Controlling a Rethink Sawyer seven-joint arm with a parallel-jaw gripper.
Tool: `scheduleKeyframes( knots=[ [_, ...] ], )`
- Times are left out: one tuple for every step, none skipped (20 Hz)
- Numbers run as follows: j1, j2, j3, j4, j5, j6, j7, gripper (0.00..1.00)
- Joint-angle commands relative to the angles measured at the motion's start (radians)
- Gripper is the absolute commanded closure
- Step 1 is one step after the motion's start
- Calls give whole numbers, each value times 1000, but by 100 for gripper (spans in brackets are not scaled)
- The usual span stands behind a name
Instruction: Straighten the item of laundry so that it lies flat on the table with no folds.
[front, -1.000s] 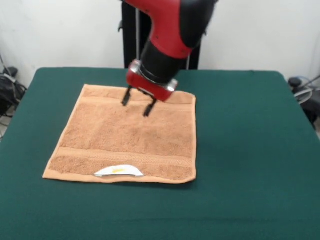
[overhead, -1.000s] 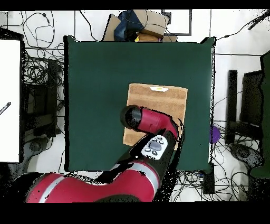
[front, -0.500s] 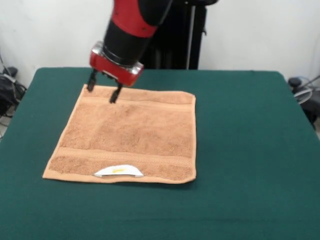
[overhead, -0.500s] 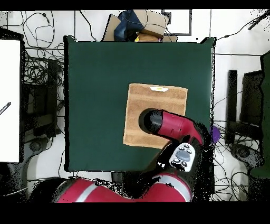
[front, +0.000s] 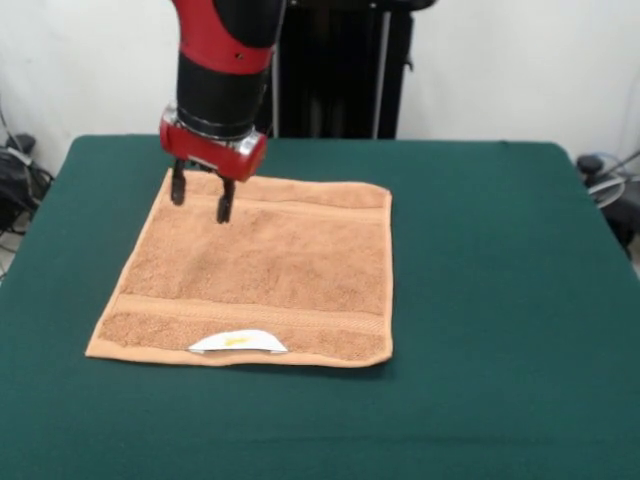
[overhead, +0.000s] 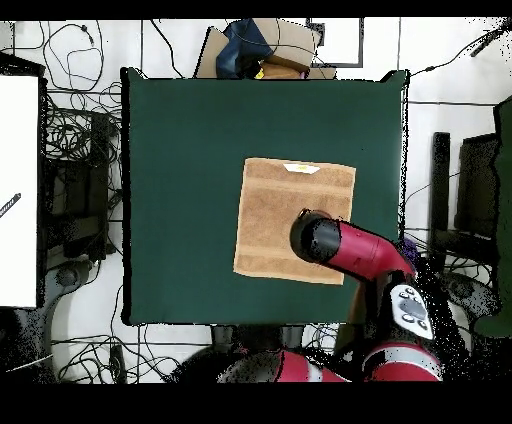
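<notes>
We saw the towel (front: 255, 272) spread flat on the green surface (front: 500, 300), label edge at six o'clock in the front view. Our claw (front: 198, 199) hung released, holding nothing, above the towel's eleven o'clock corner, so the cloth stretched away toward five o'clock.

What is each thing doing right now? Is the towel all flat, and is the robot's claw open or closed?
towel: spread flat on the table, no folds showing, white label at the edge nearest the front camera.
end effector: open, empty, pointing down over the towel's far left corner in the front view.
table: green top, holding only the towel.
</notes>
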Motion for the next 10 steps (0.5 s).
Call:
scheduleKeyframes(
  knots=[
    [-137, -3, 370, 179, -107, -82, -74, 0],
    [-163, -4, 399, 193, -122, -91, -71, 0],
    [-168, -3, 403, 194, -138, -98, -60, 0],
    [-176, 0, 413, 195, -150, -95, -53, 0],
    [-174, -3, 410, 193, -162, -96, -40, 0],
    [-177, -3, 413, 191, -171, -93, -33, 0],
    [-161, -7, 395, 182, -183, -80, -22, 0],
    [-136, -5, 366, 162, -188, -56, -20, 0],
    [-107, -5, 330, 143, -198, -36, -9, 0],
    [-90, -1, 308, 129, -206, -35, 5, 0]
  ],
)
